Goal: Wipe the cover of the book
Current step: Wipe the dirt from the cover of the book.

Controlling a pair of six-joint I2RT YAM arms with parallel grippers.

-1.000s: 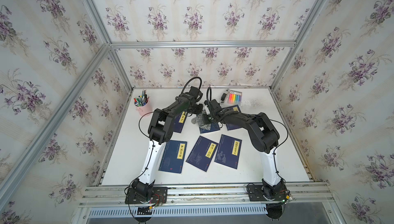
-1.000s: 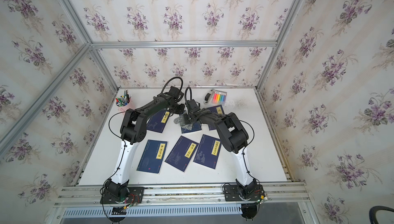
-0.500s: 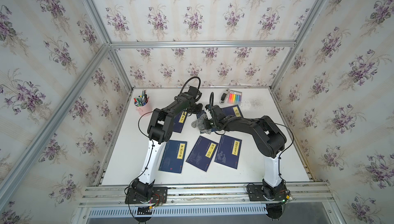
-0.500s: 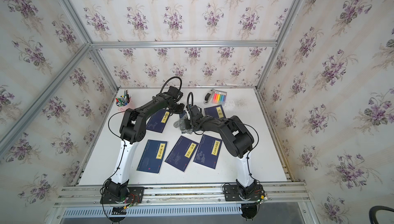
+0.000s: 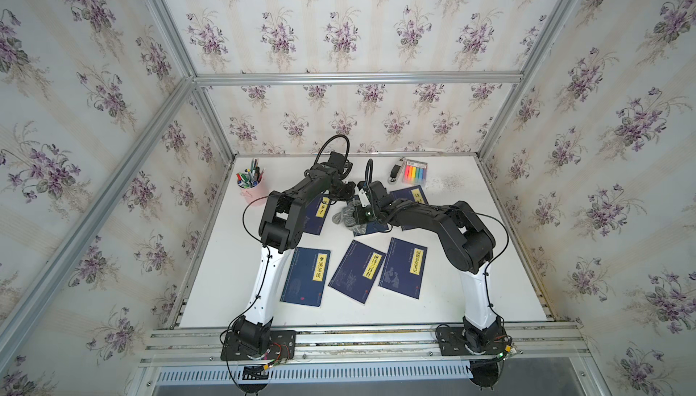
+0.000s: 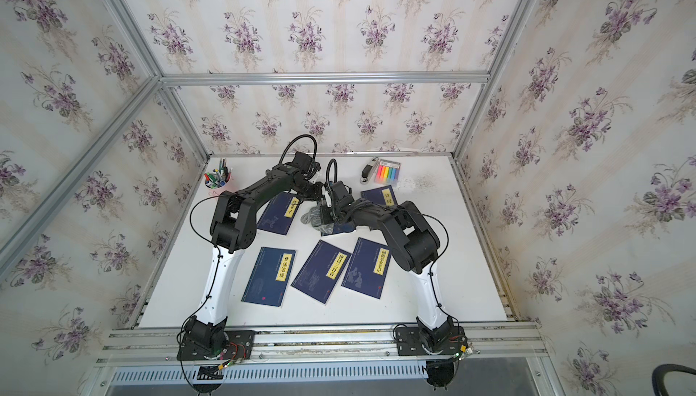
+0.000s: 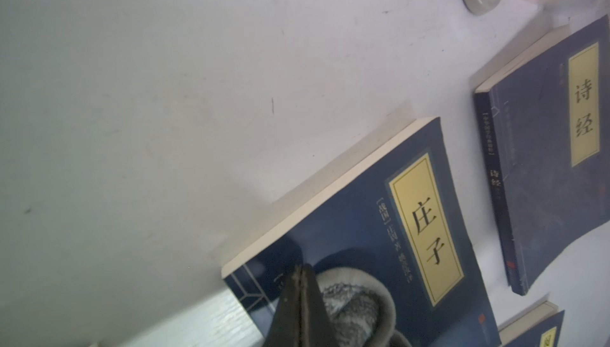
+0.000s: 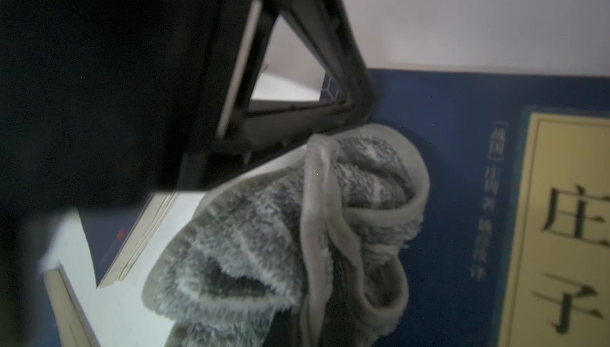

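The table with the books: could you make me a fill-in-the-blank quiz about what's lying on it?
1. The cloth resting on the book is ____ in colour.
2. That book bears a ____ title label.
3. The pens stand in a ____ cup.
4. Nearest the robot's bases, ____ blue books lie in a row.

Missing words: grey; yellow; pink; three.

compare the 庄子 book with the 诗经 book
The 庄子 book has the grey cloth bunched on its cover; the 诗经 book's visible cover is bare. The shut left gripper sits at the 庄子 book's corner, not the 诗经 book's. Both are dark blue with yellow labels, lying flat.
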